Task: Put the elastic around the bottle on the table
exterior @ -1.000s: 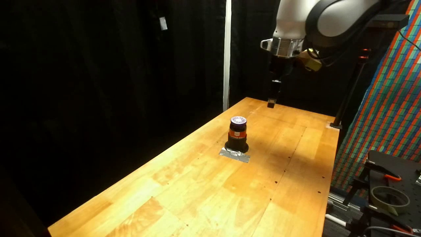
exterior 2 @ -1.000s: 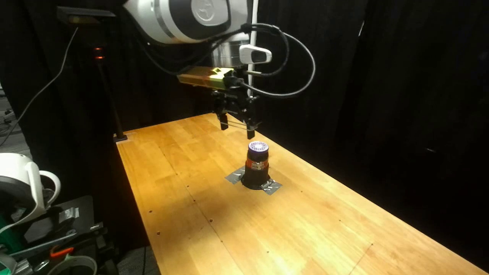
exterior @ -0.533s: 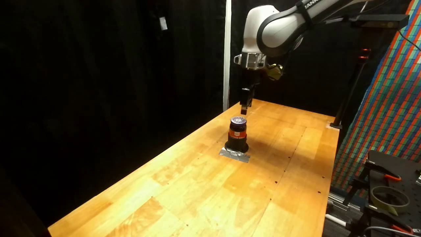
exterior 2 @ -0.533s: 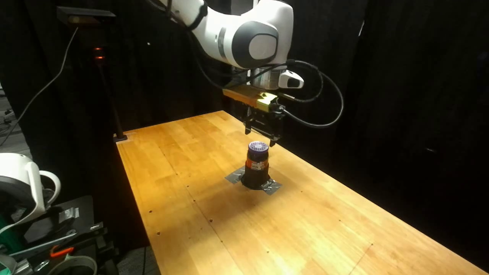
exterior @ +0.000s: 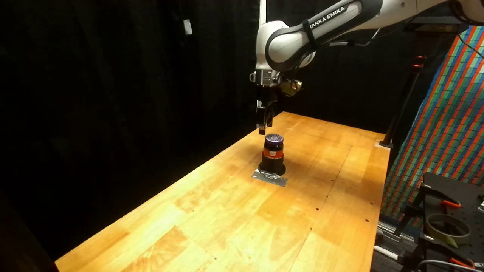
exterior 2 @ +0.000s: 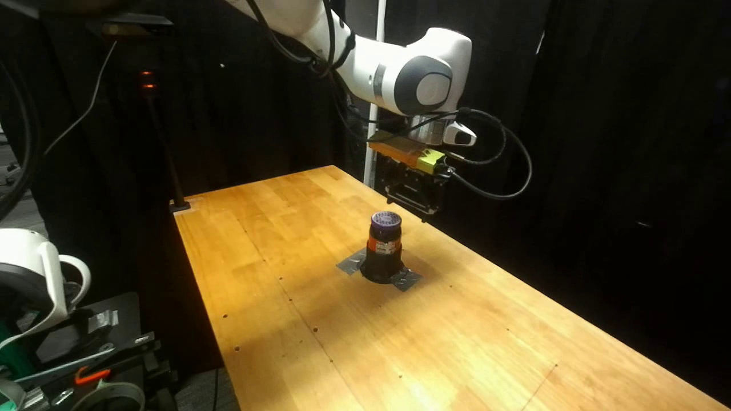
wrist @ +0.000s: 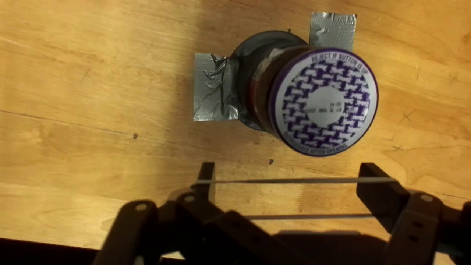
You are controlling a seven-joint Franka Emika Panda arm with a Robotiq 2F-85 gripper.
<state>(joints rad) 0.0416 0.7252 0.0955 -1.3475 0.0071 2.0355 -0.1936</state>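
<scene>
The bottle (exterior: 273,154) stands upright on the wooden table (exterior: 234,215), and it also shows in an exterior view (exterior 2: 385,246). In the wrist view its purple-and-white lid (wrist: 323,103) lies ahead of the fingers. My gripper (wrist: 287,167) is open, with the elastic (wrist: 294,180) stretched around both fingers as two parallel strands. No bottle part is between the fingers. In both exterior views the gripper (exterior: 266,129) (exterior 2: 408,210) hangs a little higher than the lid, offset to the side of the bottle near the table's long edge, not touching it.
Silver tape strips (wrist: 215,88) (wrist: 333,31) fix the bottle's black base to the table. A thin black post (exterior 2: 171,171) stands at the far table corner. A dark cart with a tape roll (exterior: 448,228) is beside the table. Black curtains hang along the long edge.
My gripper has moved from the far part of the table across to the bottle's side near the long edge, and somewhat lower. It stays open. The bottle has not moved.
</scene>
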